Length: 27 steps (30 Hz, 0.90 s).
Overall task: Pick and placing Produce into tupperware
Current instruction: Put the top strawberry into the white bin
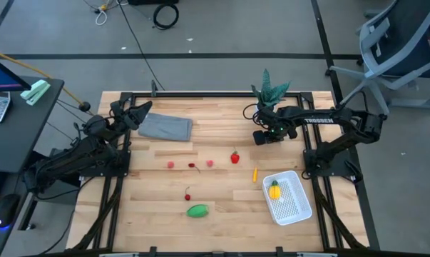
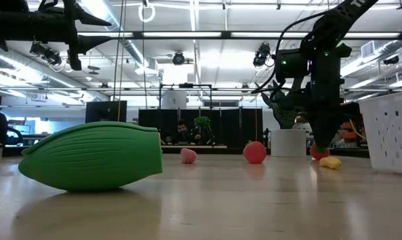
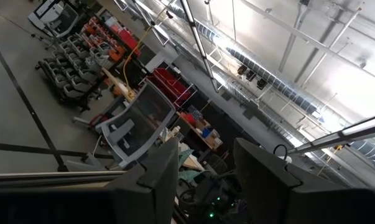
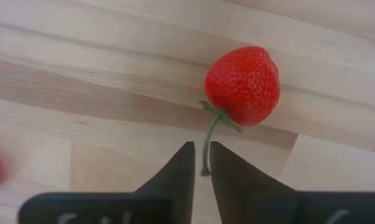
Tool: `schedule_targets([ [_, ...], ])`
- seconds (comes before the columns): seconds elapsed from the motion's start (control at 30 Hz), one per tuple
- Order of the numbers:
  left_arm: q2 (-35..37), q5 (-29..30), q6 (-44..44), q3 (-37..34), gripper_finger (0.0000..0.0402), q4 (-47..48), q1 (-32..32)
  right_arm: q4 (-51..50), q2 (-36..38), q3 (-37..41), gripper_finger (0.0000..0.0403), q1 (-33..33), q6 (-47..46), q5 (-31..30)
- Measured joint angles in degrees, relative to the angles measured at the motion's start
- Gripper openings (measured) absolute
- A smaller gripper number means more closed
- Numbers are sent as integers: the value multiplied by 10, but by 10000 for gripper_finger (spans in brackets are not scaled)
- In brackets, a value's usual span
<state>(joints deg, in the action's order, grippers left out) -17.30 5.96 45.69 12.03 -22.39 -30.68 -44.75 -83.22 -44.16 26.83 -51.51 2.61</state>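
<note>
The produce lies scattered on the wooden table: a red strawberry (image 1: 234, 157) (image 4: 243, 84) with a green stem (image 4: 207, 146), two pink pieces (image 1: 170, 164) (image 1: 210, 163), a small dark red piece (image 1: 193, 165), a cherry (image 1: 187, 194), an orange piece (image 1: 255, 173) and the green oval one (image 1: 197, 210) (image 2: 94, 157). The white basket (image 1: 294, 203) sits at the right near side with a yellow piece (image 1: 274, 189) in it. My right gripper (image 1: 263, 137) (image 4: 201, 149) points down just beyond the strawberry, fingers nearly together, touching nothing. My left gripper (image 1: 145, 108) (image 3: 206, 149) is open, raised at the far left.
A grey folded cloth (image 1: 166, 127) lies at the far left, under my left gripper's reach. A spiky green potted plant (image 1: 268, 89) stands at the far edge behind my right arm. The orange piece lies between the strawberry and the basket.
</note>
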Motion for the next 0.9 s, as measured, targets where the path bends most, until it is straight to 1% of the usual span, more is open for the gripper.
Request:
schedule_targets([
  [0.37, 0, 0, 0, 0, 162, 0, 0, 0, 0, 0, 7, -2, 6, -5],
  [0.5, 0, 0, 0, 0, 162, 0, 0, 1, 0, 0, 5, -18, 7, -9],
  [0.6, 0, 0, -2, 0, 162, 0, 0, 1, 10, -2, 4, -46, 6, -21],
  [0.67, 0, 0, -14, 0, 162, 0, 0, 1, 26, -6, 4, -70, -12, -24],
  [0.8, 0, 0, -20, 0, 162, 0, 0, -4, 77, -35, 2, -127, -70, -32],
  [0.9, 0, 0, -20, 0, 162, 0, 0, -8, 121, -66, 2, -180, -134, -48],
])
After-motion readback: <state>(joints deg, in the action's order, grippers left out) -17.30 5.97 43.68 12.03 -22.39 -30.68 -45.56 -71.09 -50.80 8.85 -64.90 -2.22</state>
